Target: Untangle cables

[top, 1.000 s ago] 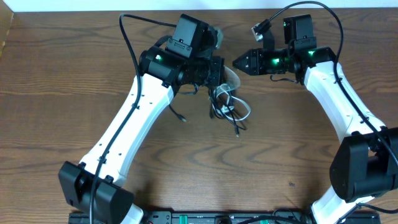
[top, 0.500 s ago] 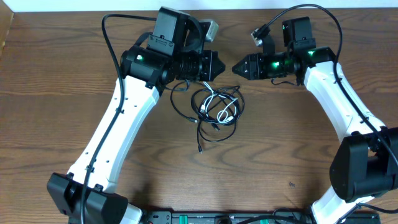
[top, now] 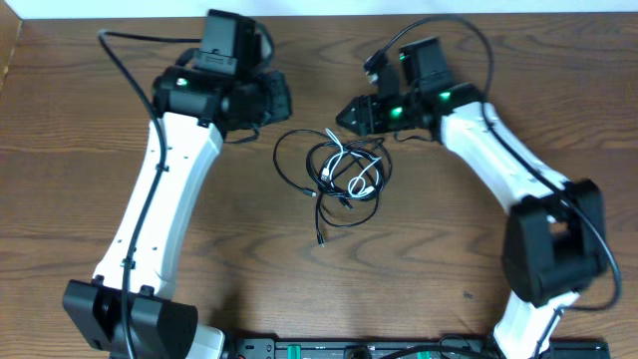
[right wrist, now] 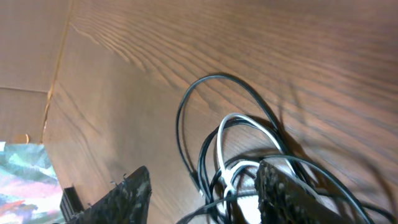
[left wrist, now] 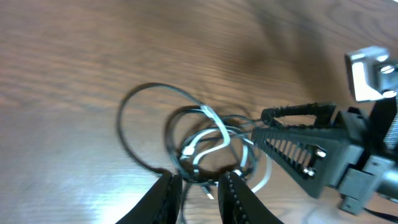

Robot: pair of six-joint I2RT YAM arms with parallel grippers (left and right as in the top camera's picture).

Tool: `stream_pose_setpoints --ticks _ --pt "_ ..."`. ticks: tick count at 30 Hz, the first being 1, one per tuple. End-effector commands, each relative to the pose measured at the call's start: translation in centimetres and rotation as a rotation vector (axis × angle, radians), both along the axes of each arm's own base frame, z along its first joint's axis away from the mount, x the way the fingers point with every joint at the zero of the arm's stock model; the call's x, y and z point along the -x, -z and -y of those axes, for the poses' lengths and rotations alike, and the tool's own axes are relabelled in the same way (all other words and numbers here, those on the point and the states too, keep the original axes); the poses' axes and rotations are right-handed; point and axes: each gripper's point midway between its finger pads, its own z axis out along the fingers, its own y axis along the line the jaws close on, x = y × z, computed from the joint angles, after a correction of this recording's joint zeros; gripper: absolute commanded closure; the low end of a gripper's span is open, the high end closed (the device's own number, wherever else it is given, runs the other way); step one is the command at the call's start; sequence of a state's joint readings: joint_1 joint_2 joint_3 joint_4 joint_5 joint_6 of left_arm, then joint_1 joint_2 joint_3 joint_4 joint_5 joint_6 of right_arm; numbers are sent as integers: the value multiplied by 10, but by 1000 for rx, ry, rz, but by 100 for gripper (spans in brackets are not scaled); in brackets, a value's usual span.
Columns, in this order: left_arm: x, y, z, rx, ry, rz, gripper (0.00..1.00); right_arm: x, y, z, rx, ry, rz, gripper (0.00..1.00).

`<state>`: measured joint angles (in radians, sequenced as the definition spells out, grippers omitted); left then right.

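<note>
The cables lie in a loose tangle on the wooden table: several black loops and a white one, with one black plug end trailing toward the front. My left gripper is up and to the left of the tangle, slightly open and empty. Its wrist view shows the cables just beyond its fingertips. My right gripper is open, its tip just above the tangle's far edge. It also shows in the left wrist view. In the right wrist view the cables lie between and beyond its gripper.
The arm bases and a black bar sit along the table's front edge. The table's back edge runs along the top. Thick black robot wires arch over both arms. Cardboard shows at the left of the right wrist view.
My left arm has swung left, away from the cables, which now lie spread on the table. My right gripper has moved left and closer to the tangle.
</note>
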<state>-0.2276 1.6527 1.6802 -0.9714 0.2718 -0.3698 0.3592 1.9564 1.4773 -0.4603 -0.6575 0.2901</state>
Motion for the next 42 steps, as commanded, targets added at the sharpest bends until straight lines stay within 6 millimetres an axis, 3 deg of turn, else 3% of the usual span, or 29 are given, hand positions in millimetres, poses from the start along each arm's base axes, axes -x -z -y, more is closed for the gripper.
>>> stream_pose_setpoints --ticks 1,5,12,17,20,21,22,28,31,32,36,40,42 --pt "3 10 -22 -26 -63 -38 74 4 32 -16 1 -5 -78 48" --pt "5 20 -28 -32 -75 -64 74 8 52 -31 -15 -40 -104 48" --pt "7 28 -29 -39 -77 -77 73 19 52 -52 -92 -132 -105 52" --pt "9 35 -29 -41 -77 -92 73 21 53 -54 -91 -138 -106 68" --pt "11 40 -29 -44 -76 -104 73 22 49 -57 -113 -152 -102 88" --pt "11 42 -30 -45 -76 -108 73 22 45 -58 -135 -164 -97 99" --pt "12 43 -30 -46 -76 -111 73 21 41 -59 -159 -177 -92 99" --pt "13 44 -30 -48 -73 -113 73 17 -20 -54 -387 -293 0 99" --pt "11 44 -30 -47 -73 -108 73 9 -55 -37 -439 -279 44 99" --pt "11 43 -29 -45 -73 -107 73 7 -75 -27 -458 -272 77 99" --pt "13 43 -22 -21 -31 -105 73 9 -127 -3 -498 -261 158 99" --pt "17 43 4 74 139 -76 72 20 -161 8 -516 -275 225 99" --pt "17 49 8 91 169 -68 70 24 -166 9 -510 -265 220 99"
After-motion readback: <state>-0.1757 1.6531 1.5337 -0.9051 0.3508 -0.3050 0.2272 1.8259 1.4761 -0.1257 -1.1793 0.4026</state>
